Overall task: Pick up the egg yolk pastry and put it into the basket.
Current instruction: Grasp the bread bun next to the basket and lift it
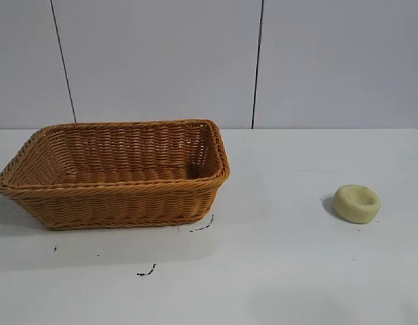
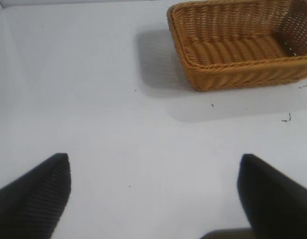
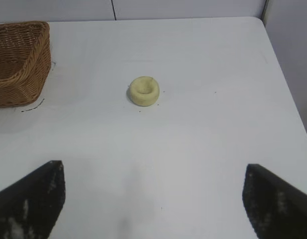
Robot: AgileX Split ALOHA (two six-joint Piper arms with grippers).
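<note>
The egg yolk pastry (image 1: 357,203), a small pale yellow puck with a dimpled top, lies on the white table at the right of the exterior view. It also shows in the right wrist view (image 3: 144,90), well ahead of my right gripper (image 3: 154,172), which is open and empty above bare table. The basket (image 1: 114,172), orange-brown wicker and empty, stands at the left. It also shows in the left wrist view (image 2: 243,45), far ahead of my left gripper (image 2: 154,162), which is open and empty. Neither gripper shows in the exterior view.
Small dark marks (image 1: 203,227) dot the table in front of the basket. A corner of the basket (image 3: 19,62) shows in the right wrist view. The table's edge (image 3: 285,84) runs along one side there.
</note>
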